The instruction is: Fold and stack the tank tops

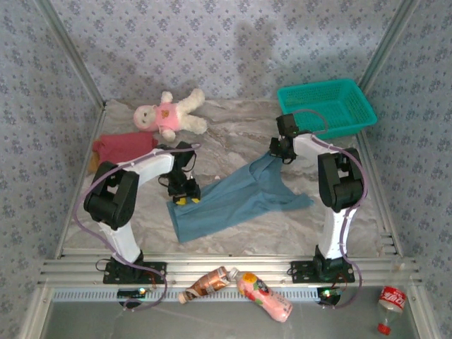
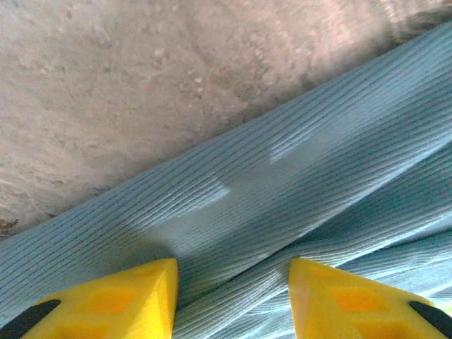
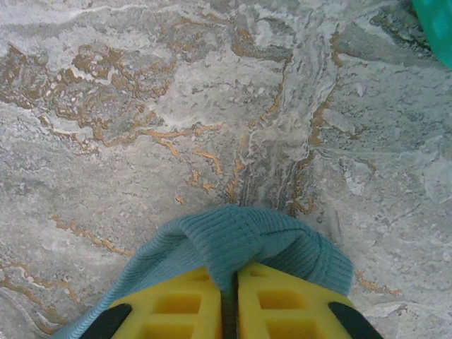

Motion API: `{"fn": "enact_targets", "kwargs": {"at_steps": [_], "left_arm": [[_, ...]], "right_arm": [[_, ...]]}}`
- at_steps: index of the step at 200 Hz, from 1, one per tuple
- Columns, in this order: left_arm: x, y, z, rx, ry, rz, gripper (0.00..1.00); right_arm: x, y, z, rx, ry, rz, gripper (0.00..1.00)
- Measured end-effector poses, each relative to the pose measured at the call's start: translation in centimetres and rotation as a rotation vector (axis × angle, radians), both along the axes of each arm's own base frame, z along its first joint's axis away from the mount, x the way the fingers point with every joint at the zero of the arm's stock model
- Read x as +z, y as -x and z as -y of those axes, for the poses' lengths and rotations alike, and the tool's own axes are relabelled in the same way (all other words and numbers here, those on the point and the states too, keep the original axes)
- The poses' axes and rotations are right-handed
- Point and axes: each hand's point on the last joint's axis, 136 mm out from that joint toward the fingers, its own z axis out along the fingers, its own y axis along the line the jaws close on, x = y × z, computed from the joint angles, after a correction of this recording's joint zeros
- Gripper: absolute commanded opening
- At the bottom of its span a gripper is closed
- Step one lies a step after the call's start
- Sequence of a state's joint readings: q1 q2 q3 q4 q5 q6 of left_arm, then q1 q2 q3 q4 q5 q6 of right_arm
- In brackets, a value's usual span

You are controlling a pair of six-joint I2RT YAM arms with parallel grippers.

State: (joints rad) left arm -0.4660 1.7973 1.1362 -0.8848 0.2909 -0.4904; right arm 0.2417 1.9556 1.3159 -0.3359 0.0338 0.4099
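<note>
My right gripper (image 3: 230,277) is pinched tight on a bunched hump of the ribbed, dusty blue tank top (image 3: 240,236), which lies spread across the middle of the veined, marble-patterned table (image 3: 212,106). My left gripper (image 2: 233,286) stands partly wide, its yellow wedge fingertips (image 2: 127,300) straddling a soft fold at the cloth's left edge.

The top view looks steeply down from the near side over the whole counter (image 1: 240,127). Both wrist views hang close over the dusty blue tank top (image 1: 233,201), which all three share.

Ribbed, matt cloth tank top (image 1: 233,201) on a smooth marble-look tabletop (image 1: 240,127).
</note>
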Motion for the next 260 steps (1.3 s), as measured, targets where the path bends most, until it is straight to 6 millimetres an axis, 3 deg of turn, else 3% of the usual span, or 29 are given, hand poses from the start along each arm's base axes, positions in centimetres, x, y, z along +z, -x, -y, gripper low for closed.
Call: {"fn": "enact_targets", "kwargs": {"at_steps": [53,103,169,260], "left_arm": [[-1.0,1.4,-0.4,-0.016,0.0,-0.036,0.44],[-1.0,1.7,-0.4,-0.041,0.017,-0.041,0.43],[-1.0,1.9,-0.3,-0.067,0.029,-0.041,0.44],[-0.4,2.0,0.1,-0.096,0.054,-0.047,0.46]], "right_arm": [[0.4,3.4,2.3,-0.067,-0.07,0.115,0.05],[-1.5,4.1,4.3,-0.159,-0.179,0.206,0.08],[-0.5,4.2,5.8,-0.261,-0.349,0.356,0.12],[-1.7,5.3,6.3,-0.292,-0.348,0.266,0.28]]}}
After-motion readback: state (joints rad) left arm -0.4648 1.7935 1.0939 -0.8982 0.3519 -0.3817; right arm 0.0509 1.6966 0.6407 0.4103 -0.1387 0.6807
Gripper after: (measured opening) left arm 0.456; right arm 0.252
